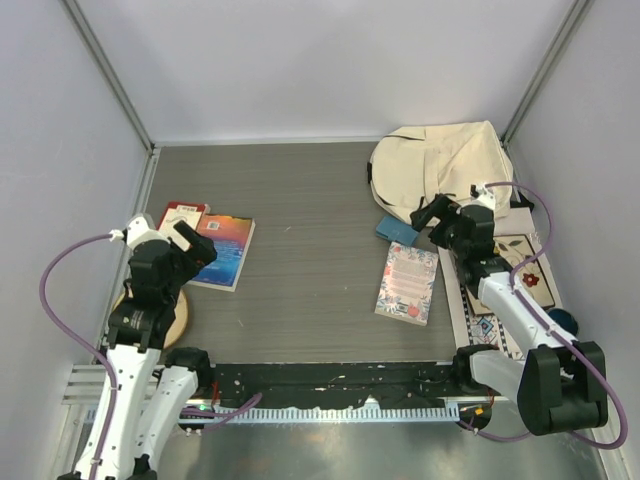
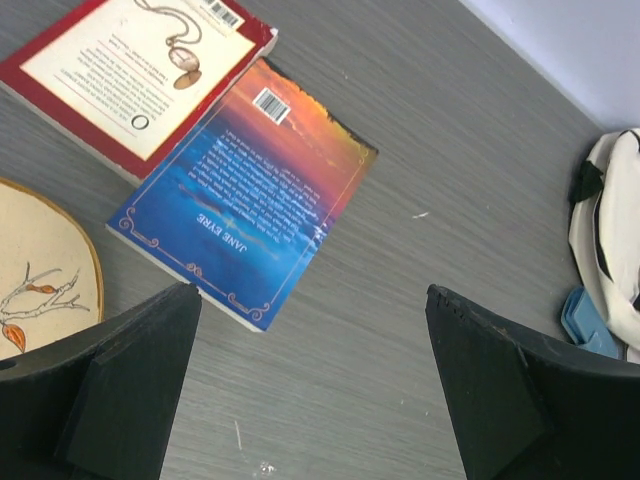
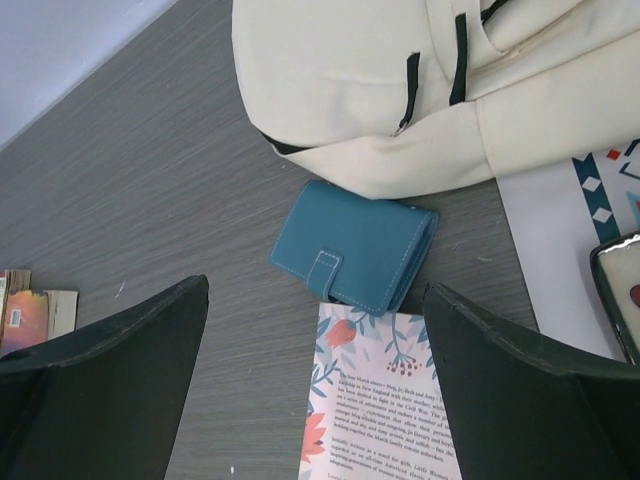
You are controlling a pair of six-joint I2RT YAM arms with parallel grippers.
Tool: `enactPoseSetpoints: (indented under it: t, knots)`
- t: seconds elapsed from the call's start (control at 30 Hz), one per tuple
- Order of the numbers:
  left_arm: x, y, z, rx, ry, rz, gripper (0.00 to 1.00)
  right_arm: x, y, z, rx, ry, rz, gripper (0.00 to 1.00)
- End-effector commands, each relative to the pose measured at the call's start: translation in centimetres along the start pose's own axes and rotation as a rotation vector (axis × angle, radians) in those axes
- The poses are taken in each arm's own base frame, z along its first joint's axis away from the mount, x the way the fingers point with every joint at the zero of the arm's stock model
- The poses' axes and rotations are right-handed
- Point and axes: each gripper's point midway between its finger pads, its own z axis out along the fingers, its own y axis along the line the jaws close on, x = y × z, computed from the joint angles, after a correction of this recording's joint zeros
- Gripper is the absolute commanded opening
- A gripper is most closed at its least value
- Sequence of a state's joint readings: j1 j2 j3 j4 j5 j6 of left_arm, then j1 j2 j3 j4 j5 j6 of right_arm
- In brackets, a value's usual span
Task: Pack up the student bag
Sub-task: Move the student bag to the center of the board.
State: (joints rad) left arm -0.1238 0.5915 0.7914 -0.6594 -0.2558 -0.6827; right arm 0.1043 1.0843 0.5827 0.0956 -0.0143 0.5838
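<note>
The student bag is a cream backpack with black zip lines, lying at the back right; it fills the top of the right wrist view. A blue wallet lies against its near edge. A floral book touches the wallet's near side. My right gripper hangs open above the wallet and book, holding nothing. My left gripper is open over bare table beside a blue book. The blue book lies right beside a red book.
A round wooden disc with a leaf drawing lies at the near left. A patterned mat runs along the right side, with a large flat cream item with a red flower design on it. White walls close the table on three sides.
</note>
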Motion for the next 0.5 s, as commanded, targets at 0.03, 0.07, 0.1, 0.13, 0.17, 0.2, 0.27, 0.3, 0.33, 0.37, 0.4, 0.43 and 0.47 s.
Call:
enactPoseSetpoints:
  t: [0.03, 0.07, 0.1, 0.13, 0.17, 0.2, 0.27, 0.3, 0.33, 0.37, 0.4, 0.43, 0.47]
  knots:
    - [1.0, -0.3, -0.7, 0.049, 0.026, -0.002, 1.00, -1.7, 1.6, -1.0, -0.026, -0.009, 0.071, 0.91]
    - [1.1, -0.4, -0.9, 0.060, 0.032, -0.004, 1.00, -1.5, 1.3, -1.1, -0.015, -0.002, 0.077, 0.91]
    - [1.3, -0.5, -0.9, 0.067, 0.038, -0.006, 0.99, -1.6, 1.2, -1.2, -0.008, -0.007, 0.081, 0.91]
    - [1.5, -0.7, -0.9, 0.077, 0.051, -0.006, 1.00, -1.8, 1.1, -1.3, -0.004, -0.016, 0.089, 0.90]
    - [1.8, -0.8, -0.9, 0.085, 0.059, -0.012, 1.00, -1.3, 0.7, -1.4, 0.020, 0.002, 0.105, 0.90]
    - [2.0, -1.1, -1.0, 0.101, 0.073, -0.013, 1.00, -1.4, 0.6, -1.5, 0.023, -0.004, 0.113, 0.88]
    - [2.2, -1.3, -0.9, 0.115, 0.079, -0.004, 1.00, -1.7, 0.6, -1.5, 0.026, -0.012, 0.125, 0.87]
    - [2.3, -1.2, -0.8, 0.112, 0.084, 0.003, 1.00, -1.8, 0.6, -1.5, 0.026, -0.014, 0.127, 0.87]
    - [2.4, -1.2, -0.7, 0.109, 0.087, 0.009, 1.00, -2.6, 0.1, -1.3, 0.062, -0.047, 0.132, 0.86]
    - [2.3, -1.1, -0.7, 0.107, 0.088, 0.013, 1.00, -2.9, 0.0, -1.2, 0.073, -0.056, 0.154, 0.84]
    - [2.4, -1.1, -0.6, 0.104, 0.092, 0.017, 1.00, -3.2, -0.1, -1.0, 0.083, -0.063, 0.161, 0.83]
    - [2.4, -1.3, -0.5, 0.110, 0.094, 0.018, 1.00, -3.7, -0.2, -0.6, 0.102, -0.069, 0.170, 0.82]
    - [2.4, -1.5, -0.4, 0.117, 0.097, 0.017, 1.00, -3.7, -0.7, -0.4, 0.137, -0.064, 0.177, 0.83]
